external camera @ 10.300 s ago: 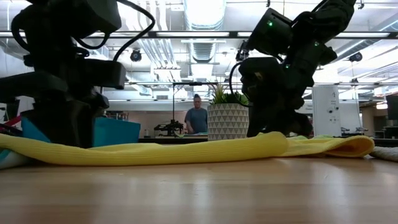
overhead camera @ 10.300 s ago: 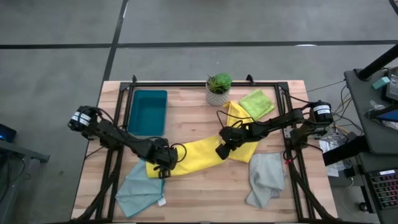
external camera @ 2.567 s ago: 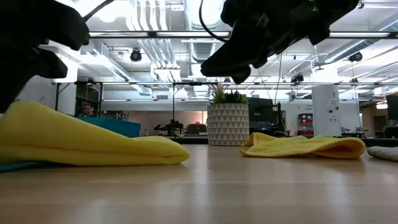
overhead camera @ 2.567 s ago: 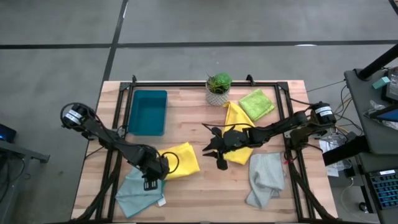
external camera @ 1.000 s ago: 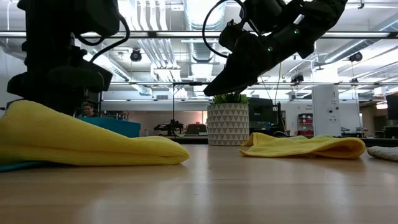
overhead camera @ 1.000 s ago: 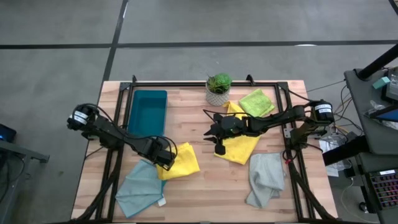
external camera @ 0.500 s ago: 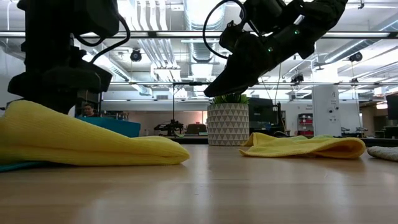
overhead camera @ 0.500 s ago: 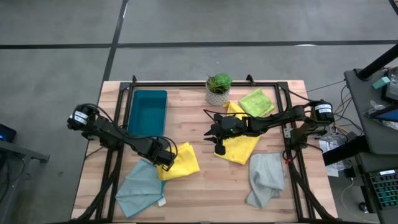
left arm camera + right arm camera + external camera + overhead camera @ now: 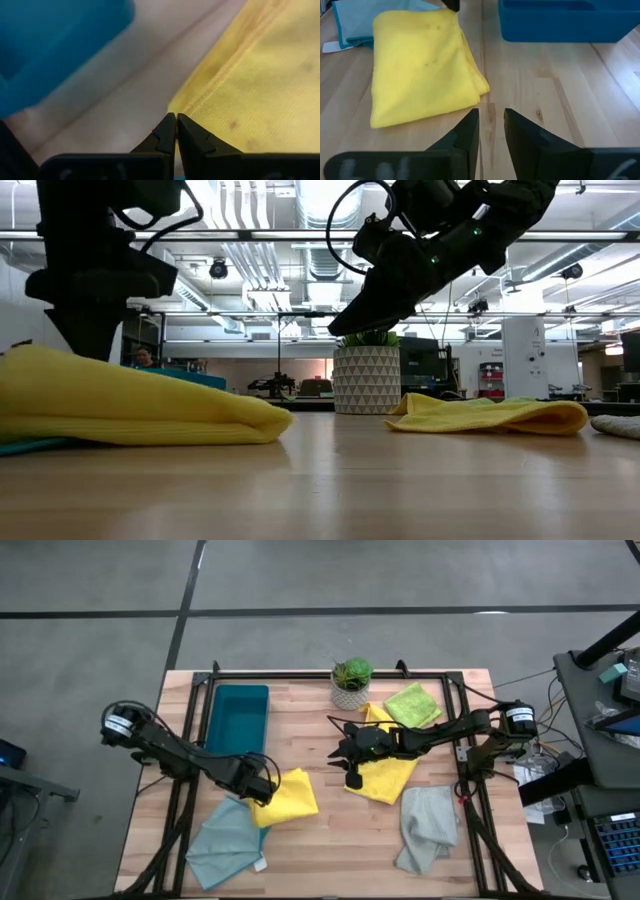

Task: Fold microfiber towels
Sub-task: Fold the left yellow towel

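Left pincer (image 9: 268,790) pressed together at folded yellow towel's (image 9: 288,797) 9 o'clock edge; right pincer (image 9: 341,762) slightly spread, hovering above surface (image 9: 320,840).

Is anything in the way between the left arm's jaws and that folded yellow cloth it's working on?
Nothing visible. The left gripper, jaws shut, sits right at the corner of the yellow towel, with no object between them.

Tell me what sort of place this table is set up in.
Most likely a robotics lab or open industrial workspace. The low view shows exposed ceiling ducts and strip lights overhead, with benches and equipment across the room. From above, the wooden table stands on bare concrete, beside a desk with a keyboard.
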